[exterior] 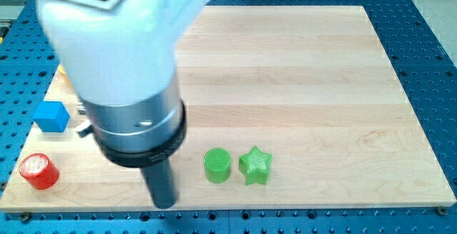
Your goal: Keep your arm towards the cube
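A blue cube sits near the left edge of the wooden board. My tip is at the view's bottom, well to the right of the cube and below it. A red cylinder stands at the bottom left corner, left of my tip. A green cylinder and a green star stand side by side just right of my tip. My white and grey arm body hides the board's upper left part.
A sliver of a yellow-orange thing shows at the left edge behind the arm, above the blue cube. The blue perforated table surrounds the board.
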{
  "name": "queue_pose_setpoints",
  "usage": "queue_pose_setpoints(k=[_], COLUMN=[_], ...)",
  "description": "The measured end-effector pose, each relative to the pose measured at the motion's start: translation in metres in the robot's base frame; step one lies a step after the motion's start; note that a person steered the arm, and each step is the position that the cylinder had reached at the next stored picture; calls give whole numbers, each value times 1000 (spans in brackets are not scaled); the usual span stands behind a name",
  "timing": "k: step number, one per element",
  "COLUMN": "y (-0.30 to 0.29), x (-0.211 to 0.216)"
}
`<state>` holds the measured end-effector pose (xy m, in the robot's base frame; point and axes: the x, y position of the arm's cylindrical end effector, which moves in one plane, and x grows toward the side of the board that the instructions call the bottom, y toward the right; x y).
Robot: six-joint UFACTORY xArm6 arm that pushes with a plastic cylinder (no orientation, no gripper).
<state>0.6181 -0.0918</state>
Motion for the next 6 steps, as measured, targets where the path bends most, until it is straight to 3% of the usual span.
queue_pose_setpoints(k=[2,5,6], y=[-90,-110,-112], x=[0,-62,-110])
